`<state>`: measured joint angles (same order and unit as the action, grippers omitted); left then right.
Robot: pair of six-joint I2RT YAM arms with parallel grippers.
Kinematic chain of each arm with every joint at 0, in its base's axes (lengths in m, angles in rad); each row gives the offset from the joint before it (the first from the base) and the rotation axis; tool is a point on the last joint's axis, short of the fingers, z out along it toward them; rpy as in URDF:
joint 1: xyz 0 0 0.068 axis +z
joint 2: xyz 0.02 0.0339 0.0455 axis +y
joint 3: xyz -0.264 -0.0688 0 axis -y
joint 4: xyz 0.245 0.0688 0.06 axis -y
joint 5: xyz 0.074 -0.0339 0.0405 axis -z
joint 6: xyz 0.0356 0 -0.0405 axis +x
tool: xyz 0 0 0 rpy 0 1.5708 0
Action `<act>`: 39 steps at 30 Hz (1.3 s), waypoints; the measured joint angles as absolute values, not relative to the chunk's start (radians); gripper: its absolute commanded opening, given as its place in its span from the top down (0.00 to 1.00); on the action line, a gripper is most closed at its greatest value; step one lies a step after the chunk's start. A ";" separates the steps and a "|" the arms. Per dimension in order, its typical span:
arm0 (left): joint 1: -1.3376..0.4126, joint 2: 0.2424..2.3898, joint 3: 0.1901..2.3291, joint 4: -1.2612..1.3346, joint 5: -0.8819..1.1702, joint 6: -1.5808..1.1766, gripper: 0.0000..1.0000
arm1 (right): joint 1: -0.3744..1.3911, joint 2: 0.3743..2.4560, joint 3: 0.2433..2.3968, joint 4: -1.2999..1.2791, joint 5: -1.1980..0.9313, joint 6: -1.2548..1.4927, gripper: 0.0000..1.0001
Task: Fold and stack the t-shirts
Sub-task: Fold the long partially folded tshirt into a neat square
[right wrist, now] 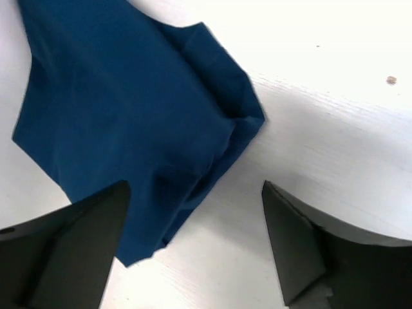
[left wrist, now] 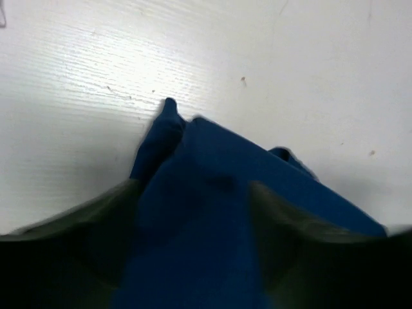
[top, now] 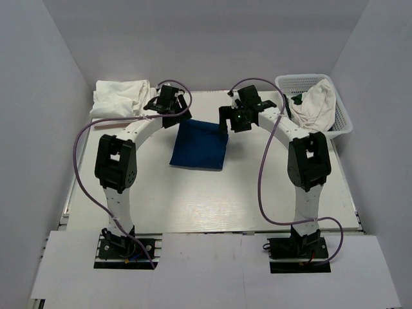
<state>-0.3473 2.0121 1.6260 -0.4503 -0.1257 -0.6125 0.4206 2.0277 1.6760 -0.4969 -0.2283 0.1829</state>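
Currently: left arm arched inward, left end effector [top: 172, 111] at the 11 o'clock corner of the navy t-shirt [top: 199, 145], fingers parted with cloth running between them, not pinched. Right arm mirrored, right end effector [top: 235, 119] above the 1 o'clock corner, fingers spread wide, holding nothing. Navy t-shirt lies folded mid-worktop [top: 212, 193]. Top view alone shows white t-shirts [top: 119, 98] heaped at 10 o'clock and a basket [top: 343, 122] at 2 o'clock holding white cloth [top: 315, 106]. Wrist views alone show the rumpled corner folds.
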 measured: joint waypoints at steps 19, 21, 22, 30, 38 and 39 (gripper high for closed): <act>-0.337 1.530 1.285 -0.668 -0.178 -0.660 0.00 | 0.545 1.745 1.439 -0.246 -0.624 0.208 0.10; -0.337 1.412 1.217 -0.699 -0.202 -0.676 0.00 | 0.572 1.771 1.414 -0.189 -0.671 0.222 0.10; -0.337 1.361 1.186 -0.713 -0.210 -0.686 0.00 | 0.579 1.792 1.394 -0.156 -0.696 0.236 0.10; -0.337 1.173 1.061 -0.802 -0.252 -0.748 0.00 | 0.517 2.077 1.250 0.030 -0.867 0.331 0.10; -0.336 1.188 1.061 -0.769 -0.235 -0.738 0.00 | 0.498 2.053 1.245 0.022 -0.878 0.282 0.10; -0.336 1.198 1.061 -0.755 -0.224 -0.725 0.00 | 0.498 2.037 1.243 0.001 -0.862 0.264 0.10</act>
<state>-0.3363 1.1976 1.0615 -0.7547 -0.2241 -0.7254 0.4980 2.0365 1.2434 0.0013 -0.8619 0.2638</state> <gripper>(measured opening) 0.995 0.902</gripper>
